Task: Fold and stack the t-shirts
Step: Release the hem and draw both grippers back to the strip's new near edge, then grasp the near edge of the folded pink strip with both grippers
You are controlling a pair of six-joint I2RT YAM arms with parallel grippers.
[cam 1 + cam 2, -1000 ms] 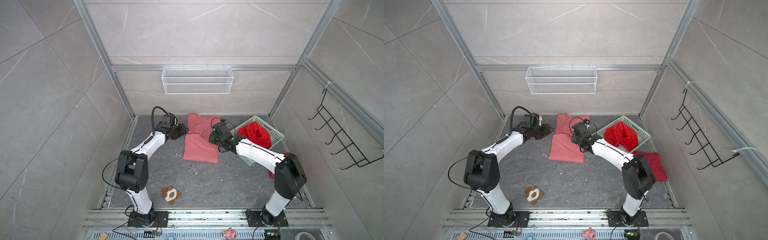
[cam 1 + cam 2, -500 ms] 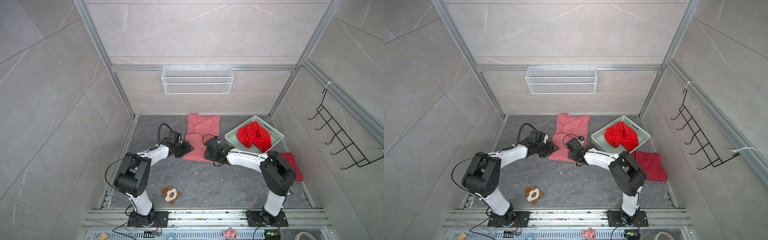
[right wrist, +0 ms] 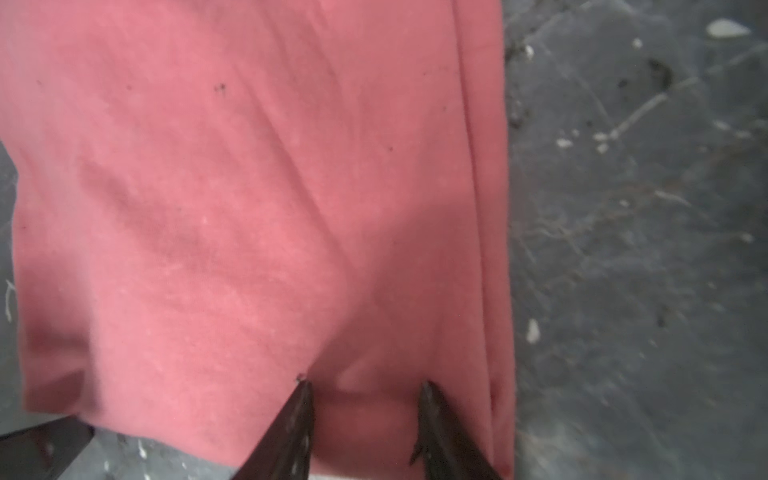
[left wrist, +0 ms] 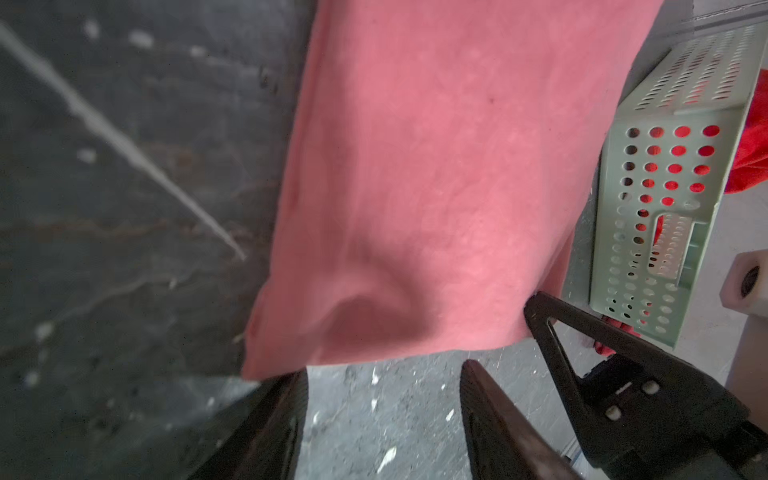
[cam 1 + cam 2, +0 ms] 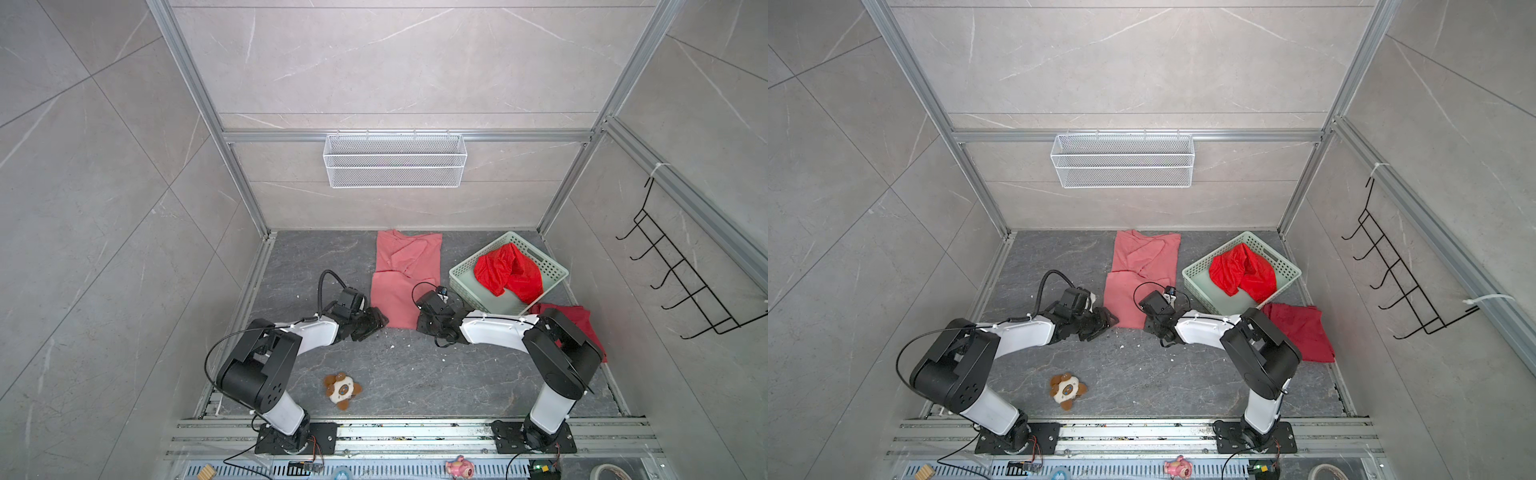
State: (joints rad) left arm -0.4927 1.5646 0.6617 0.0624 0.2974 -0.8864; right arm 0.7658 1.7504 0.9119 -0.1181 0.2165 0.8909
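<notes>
A salmon-pink t-shirt (image 5: 405,286) (image 5: 1140,282) lies flat and lengthwise on the dark floor. My left gripper (image 5: 379,323) (image 4: 384,370) is open at its near left hem corner, with only bare floor between the fingers and the hem just past the tips. My right gripper (image 5: 421,326) (image 3: 366,386) is open at the near right corner; its fingertips (image 3: 305,390) press on the cloth, and a small pucker sits between them. A scarlet t-shirt (image 5: 507,272) (image 5: 1241,274) lies crumpled in a pale green basket (image 5: 482,254) (image 4: 648,249). A dark crimson t-shirt (image 5: 584,320) (image 5: 1304,330) lies on the floor behind my right arm.
A brown-and-white plush toy (image 5: 343,388) lies near the front between the arm bases. A white wire basket (image 5: 395,160) hangs on the back wall, and a black hook rack (image 5: 685,286) hangs on the right wall. White crumbs dot the floor.
Both grippers have come from beside the far half of the pink shirt down to its near hem corners. The shirt itself has stayed where it was.
</notes>
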